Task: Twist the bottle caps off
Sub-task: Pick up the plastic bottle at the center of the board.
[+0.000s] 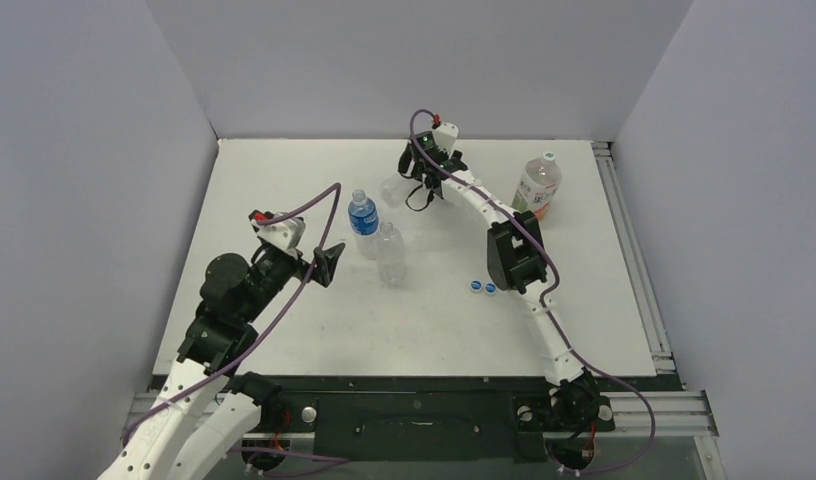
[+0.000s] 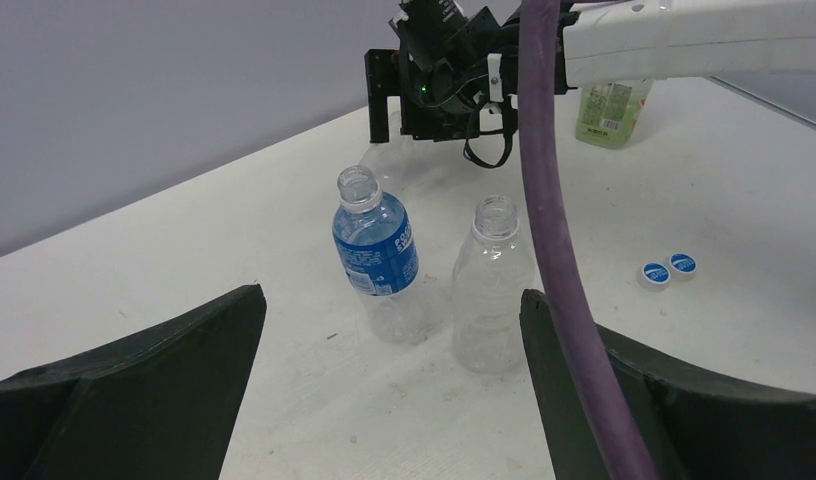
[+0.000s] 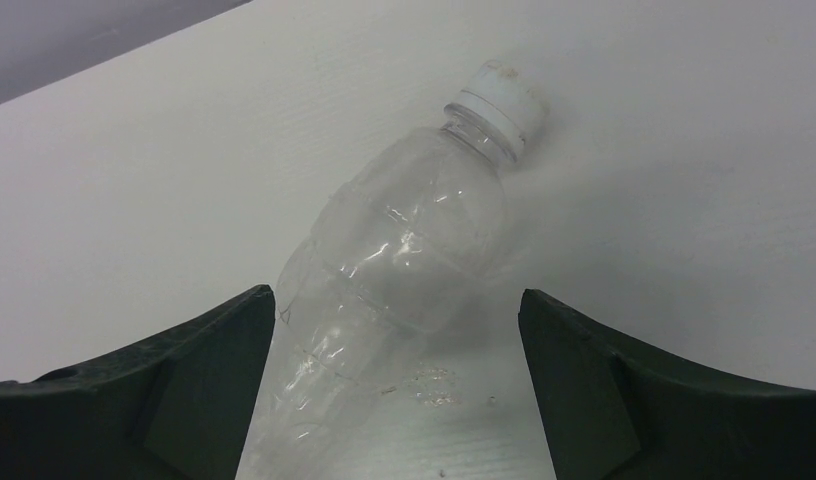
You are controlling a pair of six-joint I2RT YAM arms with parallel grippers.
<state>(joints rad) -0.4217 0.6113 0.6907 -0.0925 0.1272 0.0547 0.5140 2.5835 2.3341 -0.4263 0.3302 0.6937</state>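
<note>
right gripper [image 3: 396, 300] wide, holding nothing; we're straddling the capped bottle [image 3: 404, 260] lying just behind the blue bottle [image 1: 362, 222], likely lining up for its white cap [image 3: 499, 95] | left gripper [image 1: 330, 266] wide, empty, hovering left of blue bottle | two blue caps [image 1: 483, 288] lying right of it, already off

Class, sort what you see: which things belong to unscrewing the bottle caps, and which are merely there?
Belong: blue-labelled bottle, open plain bottle, capped plain bottle, white cap, orange-and-green-labelled bottle, loose blue caps.
Merely there: purple cable, side rail.
</note>
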